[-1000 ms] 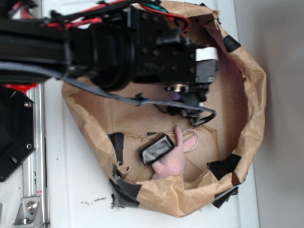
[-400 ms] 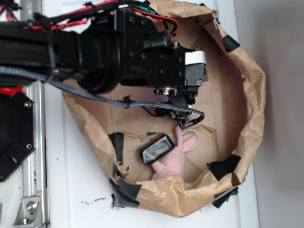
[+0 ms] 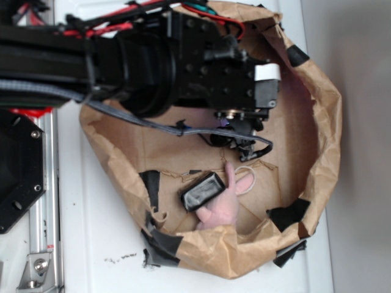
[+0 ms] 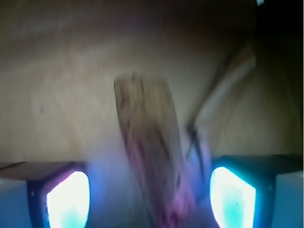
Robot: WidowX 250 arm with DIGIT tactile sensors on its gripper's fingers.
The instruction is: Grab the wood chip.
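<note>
Flat, jagged brown wood chip (image 4: 149, 156) lying on crumpled brown paper lining (image 3: 317, 116), centred between glowing fingers (image 4: 66, 199) spread open either side. Beyond chip: shiny black rectangular block (image 3: 201, 190), touching pink plush toy (image 3: 227, 204). No legible writing.

The arm (image 3: 91, 58) is nearly all matte black, built of blocky housings with small round screw heads dotted over the faces. A fat cylindrical joint (image 3: 143, 70) sits midway along it. Red wires (image 3: 104, 27) run along the top edge, with a hint of green by them, and a grey braided cable (image 3: 134, 119) loops underneath. A white tab (image 3: 267, 72) marks the wrist end. From the wrist camera the claw (image 4: 149, 199) shows two dark-framed pads (image 4: 69, 199), glowing blue-white, perhaps from glare.
</note>
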